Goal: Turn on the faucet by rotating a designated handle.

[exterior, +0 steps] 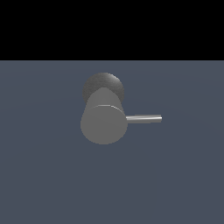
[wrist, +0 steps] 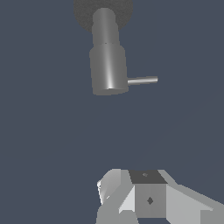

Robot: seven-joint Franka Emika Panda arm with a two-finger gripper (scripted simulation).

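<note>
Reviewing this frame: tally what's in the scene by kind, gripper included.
faucet: 1
handle: 1
gripper: 1, wrist view only
Total: 3

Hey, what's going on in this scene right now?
Nothing is being handled yet. A stubby matte grey cylindrical faucet stands on a flat blue-grey surface, with a thin silver rod handle sticking out toward the exterior view's right. The robot's hand is apart from both, and only the wrist view shows it.

Pincer (wrist: 131, 205) cut off by frame edge
</note>
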